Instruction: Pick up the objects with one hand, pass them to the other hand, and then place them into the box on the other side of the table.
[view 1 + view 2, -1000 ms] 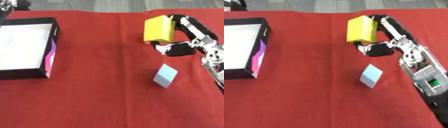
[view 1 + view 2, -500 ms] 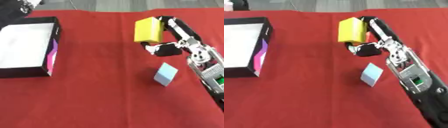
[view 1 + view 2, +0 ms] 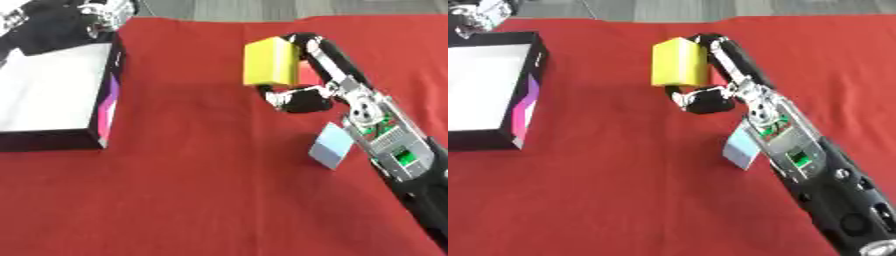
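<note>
A yellow block (image 3: 270,62) is held above the red table by my right hand (image 3: 306,85), its fingers behind the block and its thumb curled under it. A pale blue block (image 3: 331,147) stands on the cloth beside my right forearm. The open box (image 3: 54,90), white inside with black walls and a pink-purple side, lies at the left. My left hand (image 3: 103,12) shows at the top left corner behind the box, fingers mostly open, holding nothing I can see.
Red cloth (image 3: 201,190) covers the whole table. My right forearm (image 3: 798,155) runs diagonally from the lower right corner toward the middle. A grey floor strip shows past the far edge.
My right hand has carried the yellow block to the left, toward the table's middle. The blue block has stayed where it was. The picture has shifted and my left hand has come into view.
</note>
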{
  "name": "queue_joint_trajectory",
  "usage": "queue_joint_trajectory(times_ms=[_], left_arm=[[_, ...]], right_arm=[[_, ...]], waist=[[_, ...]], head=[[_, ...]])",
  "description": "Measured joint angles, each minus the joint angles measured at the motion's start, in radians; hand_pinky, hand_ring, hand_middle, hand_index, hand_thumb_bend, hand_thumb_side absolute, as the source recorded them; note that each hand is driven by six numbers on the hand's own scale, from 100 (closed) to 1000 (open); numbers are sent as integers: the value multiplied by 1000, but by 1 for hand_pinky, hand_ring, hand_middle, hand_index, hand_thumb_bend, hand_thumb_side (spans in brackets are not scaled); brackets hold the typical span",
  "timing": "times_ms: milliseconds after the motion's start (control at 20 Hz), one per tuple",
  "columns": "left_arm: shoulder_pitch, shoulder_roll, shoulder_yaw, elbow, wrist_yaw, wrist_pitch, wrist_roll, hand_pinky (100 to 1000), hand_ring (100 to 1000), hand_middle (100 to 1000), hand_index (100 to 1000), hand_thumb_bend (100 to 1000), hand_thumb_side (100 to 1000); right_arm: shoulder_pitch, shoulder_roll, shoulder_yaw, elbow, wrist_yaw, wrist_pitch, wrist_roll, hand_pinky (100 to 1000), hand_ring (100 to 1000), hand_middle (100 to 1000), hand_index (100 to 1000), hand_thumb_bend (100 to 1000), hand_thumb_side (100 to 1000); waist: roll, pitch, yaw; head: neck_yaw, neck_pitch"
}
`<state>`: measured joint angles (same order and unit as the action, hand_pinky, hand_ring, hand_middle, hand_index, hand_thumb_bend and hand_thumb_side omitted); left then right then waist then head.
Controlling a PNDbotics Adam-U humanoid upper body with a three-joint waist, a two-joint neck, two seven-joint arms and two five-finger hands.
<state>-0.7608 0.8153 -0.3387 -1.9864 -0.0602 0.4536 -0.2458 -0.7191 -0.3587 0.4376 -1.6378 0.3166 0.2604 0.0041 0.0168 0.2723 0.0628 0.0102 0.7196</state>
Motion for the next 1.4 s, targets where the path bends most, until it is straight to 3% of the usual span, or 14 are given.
queue_joint_trajectory(times_ms=[350,850,1150,1400], left_arm=[[-67,-29,-80,52,-111,26,-87,787,914,774,779,100,716],[-133,-80,-146,101,-272,-5,-215,794,907,790,812,100,624],[-165,-110,-187,140,-363,-39,-293,797,904,798,834,100,607],[-192,-130,-216,178,-423,-70,-347,805,906,810,864,213,601]], right_arm=[[-9,33,23,33,19,4,-7,805,608,470,541,100,100],[-35,79,39,89,48,30,-42,797,607,470,543,100,100],[-45,116,52,117,-17,36,-151,792,604,466,539,100,100],[-52,129,73,132,-81,21,-242,788,603,466,540,100,100]], waist=[[9,-7,7],[9,-11,16],[13,-12,18],[13,-18,19]], head=[[0,9],[-10,17],[-13,17],[-12,17]])
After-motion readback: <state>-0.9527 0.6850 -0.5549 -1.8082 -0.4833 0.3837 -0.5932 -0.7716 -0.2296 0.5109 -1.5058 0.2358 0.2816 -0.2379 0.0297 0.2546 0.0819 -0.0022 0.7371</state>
